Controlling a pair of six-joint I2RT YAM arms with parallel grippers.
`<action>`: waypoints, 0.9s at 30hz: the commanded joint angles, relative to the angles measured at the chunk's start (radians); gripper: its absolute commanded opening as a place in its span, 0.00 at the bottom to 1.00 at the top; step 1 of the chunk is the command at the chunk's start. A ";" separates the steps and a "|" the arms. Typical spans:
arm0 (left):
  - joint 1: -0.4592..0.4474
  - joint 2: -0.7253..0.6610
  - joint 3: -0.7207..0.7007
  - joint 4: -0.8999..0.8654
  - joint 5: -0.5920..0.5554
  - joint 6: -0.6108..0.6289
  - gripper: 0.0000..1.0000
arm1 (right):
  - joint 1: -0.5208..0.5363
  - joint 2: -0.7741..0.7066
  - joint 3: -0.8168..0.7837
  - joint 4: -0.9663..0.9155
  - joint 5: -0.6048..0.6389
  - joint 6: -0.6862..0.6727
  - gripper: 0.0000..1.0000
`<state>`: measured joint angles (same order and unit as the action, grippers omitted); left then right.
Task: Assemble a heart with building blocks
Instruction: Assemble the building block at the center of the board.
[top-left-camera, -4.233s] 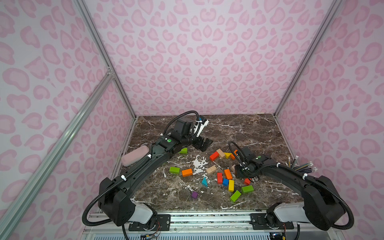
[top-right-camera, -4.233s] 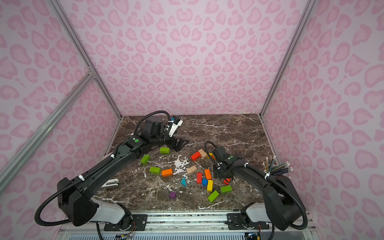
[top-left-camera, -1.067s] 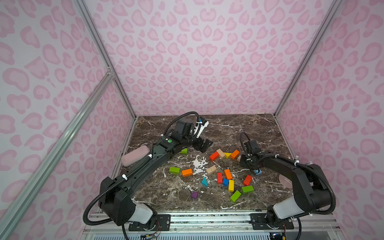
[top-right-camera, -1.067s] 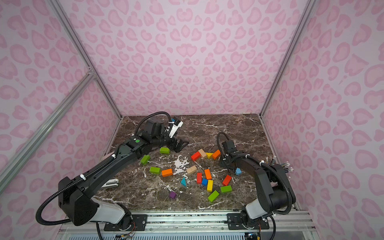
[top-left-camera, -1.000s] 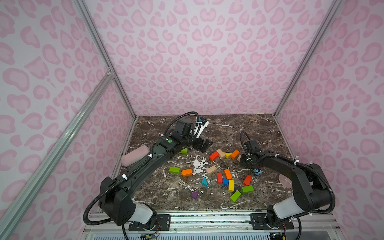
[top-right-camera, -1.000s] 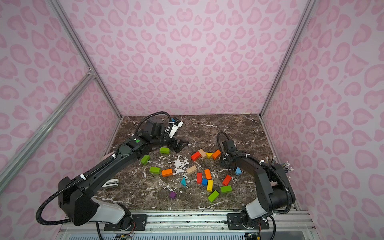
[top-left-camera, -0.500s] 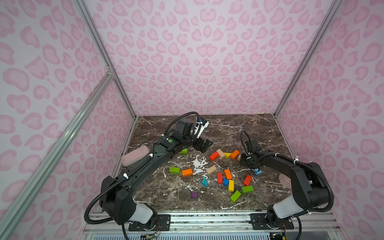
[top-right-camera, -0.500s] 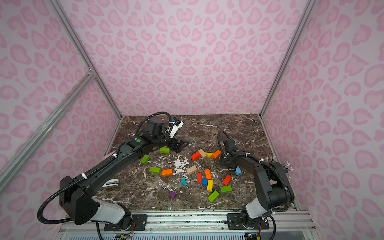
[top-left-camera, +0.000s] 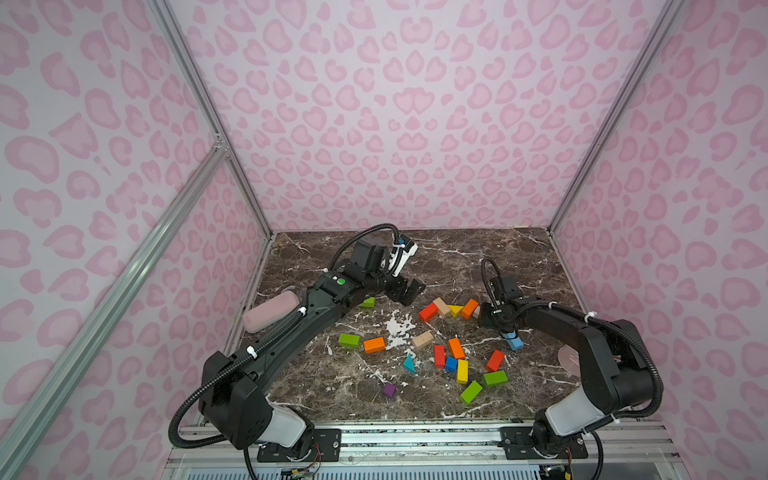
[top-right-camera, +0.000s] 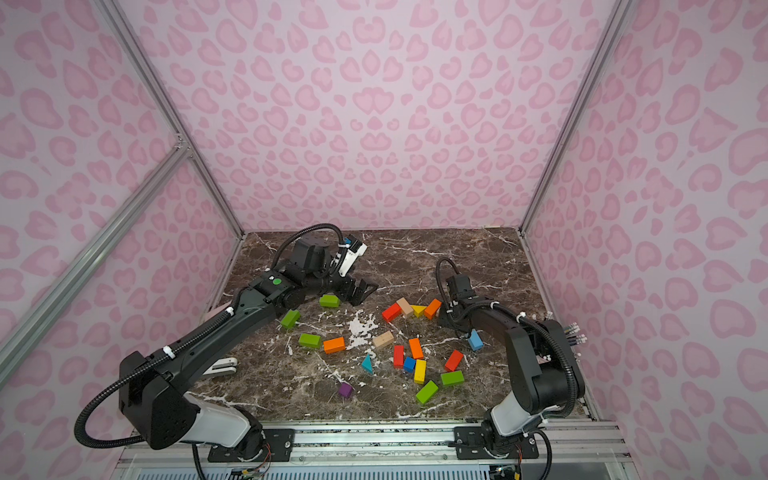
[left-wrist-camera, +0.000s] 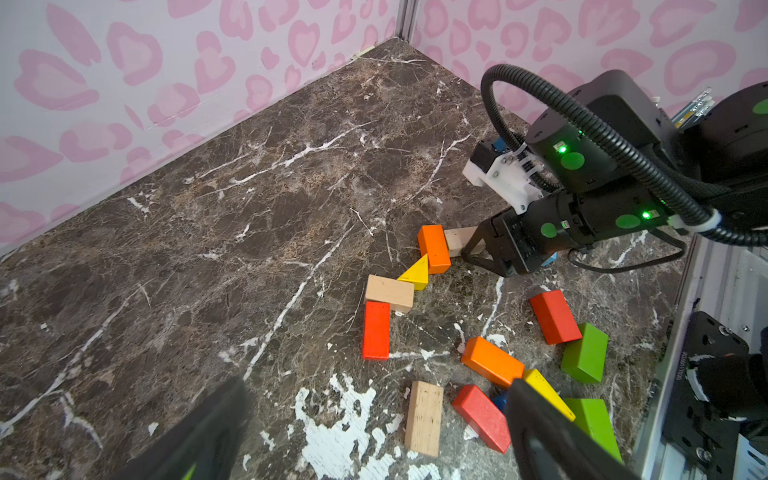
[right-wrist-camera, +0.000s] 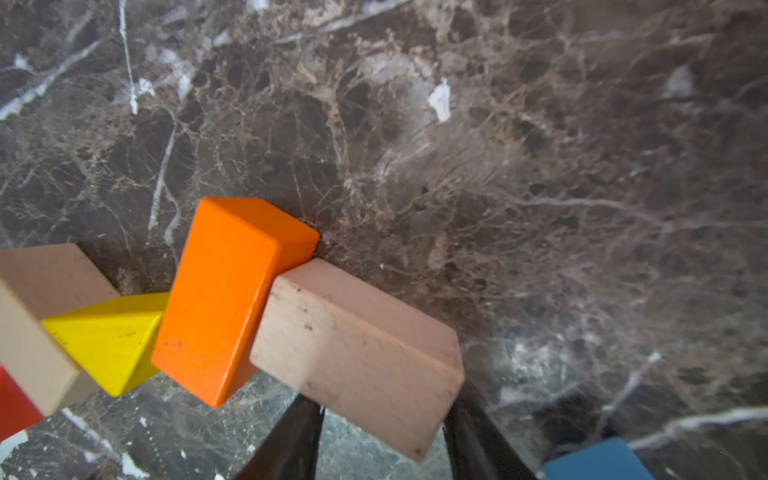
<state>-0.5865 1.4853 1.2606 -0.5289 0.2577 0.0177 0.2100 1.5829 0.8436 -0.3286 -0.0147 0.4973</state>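
The left tool (top-left-camera: 409, 292) gapes wide and empty over the counter (top-left-camera: 457, 266), with loose building blocks (top-left-camera: 456, 348) scattered ahead of it. On the right tool (left-wrist-camera: 478, 249), the jaws straddle a plain wood brick (right-wrist-camera: 357, 353) touching an orange brick (right-wrist-camera: 224, 299) just ahead; whether they grip it cannot be told.

Five green blocks (top-right-camera: 309, 340), three orange blocks (top-right-camera: 333, 345), three red blocks (top-right-camera: 391, 312), three wood blocks (top-right-camera: 382, 339), two yellow blocks (top-right-camera: 419, 371), one of them a wedge, two blue blocks (top-right-camera: 409, 364), one teal wedge (top-right-camera: 367, 363) and one purple cube (top-right-camera: 345, 390): twenty in all. Besides these there are one pink pouch (top-left-camera: 270, 311), one white object (top-right-camera: 222, 365), two arms (top-right-camera: 232, 328), and a bunch of pencils (top-right-camera: 572, 332) too small to count.
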 joint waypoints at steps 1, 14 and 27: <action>0.001 0.004 0.005 0.028 0.006 0.004 0.99 | -0.003 0.006 0.016 0.010 0.004 0.007 0.53; 0.001 0.009 0.006 0.024 0.008 0.004 0.99 | -0.009 0.011 0.019 0.014 0.006 0.001 0.53; 0.001 0.010 0.004 0.029 0.011 0.004 0.99 | -0.004 -0.085 0.005 -0.053 0.011 -0.045 0.64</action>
<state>-0.5865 1.4933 1.2606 -0.5304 0.2581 0.0181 0.2035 1.5288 0.8494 -0.3504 -0.0143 0.4755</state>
